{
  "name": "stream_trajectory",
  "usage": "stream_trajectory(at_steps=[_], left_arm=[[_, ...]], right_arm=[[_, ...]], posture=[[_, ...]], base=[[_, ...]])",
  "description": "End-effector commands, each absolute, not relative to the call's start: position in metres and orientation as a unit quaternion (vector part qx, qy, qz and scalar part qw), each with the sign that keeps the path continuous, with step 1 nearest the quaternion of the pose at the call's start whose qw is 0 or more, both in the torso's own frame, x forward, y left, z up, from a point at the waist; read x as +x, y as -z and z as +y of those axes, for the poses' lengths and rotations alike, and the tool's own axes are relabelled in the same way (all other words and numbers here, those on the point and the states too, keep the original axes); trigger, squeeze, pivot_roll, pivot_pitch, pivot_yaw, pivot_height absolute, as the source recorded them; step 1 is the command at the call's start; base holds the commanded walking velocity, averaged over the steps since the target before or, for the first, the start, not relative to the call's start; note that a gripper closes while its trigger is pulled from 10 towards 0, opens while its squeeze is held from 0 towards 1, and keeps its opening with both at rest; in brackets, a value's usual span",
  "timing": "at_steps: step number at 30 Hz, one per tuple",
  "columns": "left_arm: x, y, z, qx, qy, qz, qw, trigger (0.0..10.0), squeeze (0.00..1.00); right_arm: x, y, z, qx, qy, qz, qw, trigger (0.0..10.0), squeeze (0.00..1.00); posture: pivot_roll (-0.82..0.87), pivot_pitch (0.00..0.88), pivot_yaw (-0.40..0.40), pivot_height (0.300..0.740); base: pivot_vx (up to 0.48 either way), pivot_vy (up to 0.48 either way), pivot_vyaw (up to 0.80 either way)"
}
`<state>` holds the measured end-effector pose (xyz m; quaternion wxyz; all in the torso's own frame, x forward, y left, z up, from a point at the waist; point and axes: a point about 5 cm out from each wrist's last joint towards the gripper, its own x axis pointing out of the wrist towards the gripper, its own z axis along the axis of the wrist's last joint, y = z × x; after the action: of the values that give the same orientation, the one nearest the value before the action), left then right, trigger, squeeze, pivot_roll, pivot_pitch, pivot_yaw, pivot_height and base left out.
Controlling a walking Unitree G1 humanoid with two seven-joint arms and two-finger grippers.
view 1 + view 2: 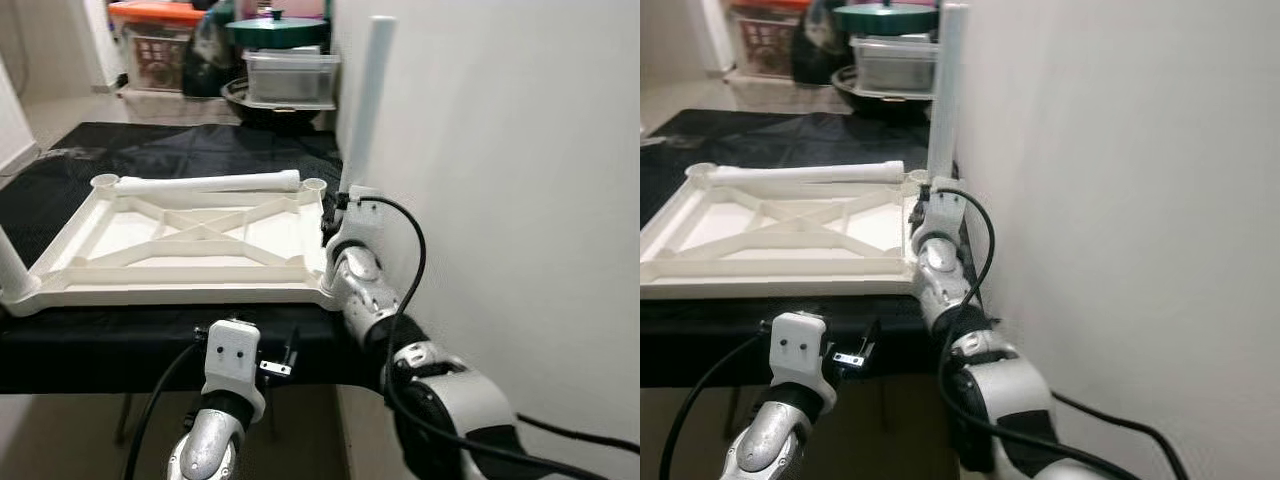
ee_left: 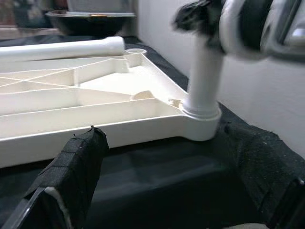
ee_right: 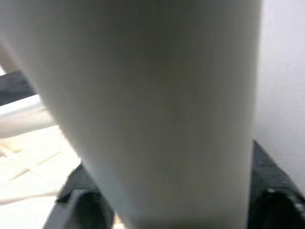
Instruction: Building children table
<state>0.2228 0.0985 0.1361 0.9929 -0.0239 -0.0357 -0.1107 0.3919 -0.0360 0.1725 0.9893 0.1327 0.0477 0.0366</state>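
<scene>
Tabletop (image 1: 190,240) lies upside down, ribs up, on the black-covered bench (image 1: 150,345). Right gripper (image 1: 338,208) is clenched on the leg (image 1: 364,110) low down, just above the near right corner socket (image 2: 200,117); the leg stands near vertical with its foot in that socket, close to the wall (image 1: 500,150). Long axis is up-down, so my guess is the next move is a straight push or twist down along that axis. The left wrist view shows the foot inside the collar, but I can't tell if it's fully seated. Left gripper (image 1: 282,362) hangs in front of the bench's front edge, fingers spread, holding nothing, aimed at the same corner, so it's well placed to brace the frame. A second leg (image 1: 205,183) lies flat across the far edge of the tabletop, long axis left-right, between the two far sockets; it's apart from both grippers, and the right one is clearly nearer. Another leg (image 1: 12,265) stands in the near left corner.
</scene>
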Motion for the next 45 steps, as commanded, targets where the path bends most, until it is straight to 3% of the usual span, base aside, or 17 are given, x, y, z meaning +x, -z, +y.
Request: stream_trajectory(at_steps=[1, 5, 6, 10, 12, 13, 15, 17, 29, 30, 31, 32, 36, 37, 39, 40, 45], left_arm=[[0.223, -0.135, 0.098, -0.019, 0.111, -0.034, 0.993, 10.0, 0.0], [0.222, -0.135, 0.098, -0.019, 0.111, -0.035, 0.993, 10.0, 0.0], [0.223, -0.135, 0.099, -0.019, 0.11, -0.035, 0.993, 10.0, 0.0], [0.223, -0.135, 0.099, -0.019, 0.11, -0.035, 0.993, 10.0, 0.0], [0.224, -0.135, 0.1, -0.019, 0.109, -0.036, 0.993, 10.0, 0.0], [0.224, -0.135, 0.1, -0.019, 0.109, -0.036, 0.993, 10.0, 0.0], [0.225, -0.136, 0.1, -0.018, 0.109, -0.039, 0.993, 10.0, 0.0], [0.225, -0.136, 0.1, -0.018, 0.109, -0.039, 0.993, 10.0, 0.0], [0.224, -0.138, 0.1, -0.019, 0.107, -0.041, 0.993, 10.0, 0.0], [0.224, -0.138, 0.1, -0.019, 0.107, -0.041, 0.993, 10.0, 0.0], [0.224, -0.138, 0.1, -0.019, 0.107, -0.041, 0.993, 10.0, 0.0], [0.224, -0.138, 0.1, -0.02, 0.106, -0.041, 0.993, 10.0, 0.0], [0.224, -0.138, 0.1, -0.02, 0.105, -0.042, 0.993, 10.0, 0.0], [0.224, -0.138, 0.1, -0.02, 0.105, -0.042, 0.993, 10.0, 0.0], [0.224, -0.138, 0.1, -0.02, 0.105, -0.042, 0.993, 10.0, 0.0], [0.224, -0.137, 0.1, -0.02, 0.105, -0.041, 0.993, 10.0, 0.0], [0.224, -0.137, 0.1, -0.021, 0.106, -0.04, 0.993, 10.0, 0.0]], right_arm=[[0.39, -0.171, -0.029, 0.142, -0.05, 0.049, 0.987, 10.0, 1.0], [0.389, -0.172, -0.028, 0.14, -0.036, 0.051, 0.988, 10.0, 1.0], [0.391, -0.18, -0.027, 0.141, -0.062, 0.028, 0.988, 10.0, 0.0], [0.392, -0.186, -0.027, 0.14, -0.083, 0.01, 0.987, 10.0, 0.0], [0.393, -0.203, -0.023, 0.158, -0.318, -0.001, 0.935, 10.0, 0.0], [0.393, -0.203, -0.023, 0.158, -0.318, -0.001, 0.935, 10.0, 0.0], [0.386, -0.211, -0.025, 0.155, -0.485, 0.015, 0.861, 10.0, 0.0], [0.386, -0.211, -0.025, 0.155, -0.485, 0.015, 0.861, 10.0, 0.0], [0.358, -0.203, -0.002, 0.047, -0.687, 0.039, 0.724, 10.0, 0.0], [0.355, -0.201, 0.002, 0.043, -0.701, 0.038, 0.711, 4.1, 0.0], [0.355, -0.201, 0.002, 0.043, -0.701, 0.038, 0.711, 4.1, 0.0], [0.353, -0.2, 0.005, 0.042, -0.708, 0.039, 0.704, 0.0, 0.0], [0.356, -0.199, 0.011, 0.036, -0.668, 0.033, 0.743, 0.0, 0.0], [0.368, -0.198, 0.011, 0.035, -0.566, 0.029, 0.823, 0.0, 0.0], [0.368, -0.198, 0.011, 0.035, -0.566, 0.029, 0.823, 0.0, 0.0], [0.379, -0.198, 0.004, 0.043, -0.474, 0.031, 0.879, 0.0, 0.0], [0.396, -0.193, -0.022, 0.07, -0.275, 0.047, 0.958, 0.0, 0.0]], posture=[[0.02, 0.0, -0.072, 0.74], [0.02, 0.0, -0.072, 0.74], [0.02, 0.0, -0.074, 0.74], [0.02, 0.0, -0.074, 0.74], [0.01, 0.0, -0.071, 0.74], [0.01, 0.0, -0.071, 0.74], [0.01, 0.0, -0.071, 0.74], [0.01, 0.0, -0.071, 0.74], [0.03, 0.0, -0.082, 0.74], [0.03, 0.0, -0.085, 0.74], [0.03, 0.0, -0.085, 0.74], [0.03, 0.0, -0.084, 0.74], [0.03, 0.0, -0.084, 0.74], [0.03, 0.0, -0.084, 0.74], [0.03, 0.0, -0.084, 0.74], [0.03, 0.0, -0.084, 0.74], [0.03, 0.0, -0.084, 0.74]], base=[[0.0, 0.0, 0.0], [0.0, 0.0, 0.0], [0.0, 0.0, 0.0], [0.0, 0.0, 0.0], [0.0, 0.0, 0.0], [0.0, 0.0, 0.0], [0.0, 0.0, 0.0], [0.0, 0.0, 0.0], [0.0, 0.0, 0.0], [0.0, 0.0, 0.0], [0.0, 0.0, 0.0], [0.0, 0.0, 0.0], [0.0, 0.0, 0.0], [0.0, 0.0, 0.0], [0.0, 0.0, 0.0], [0.0, 0.0, 0.0], [0.0, 0.0, 0.0]])
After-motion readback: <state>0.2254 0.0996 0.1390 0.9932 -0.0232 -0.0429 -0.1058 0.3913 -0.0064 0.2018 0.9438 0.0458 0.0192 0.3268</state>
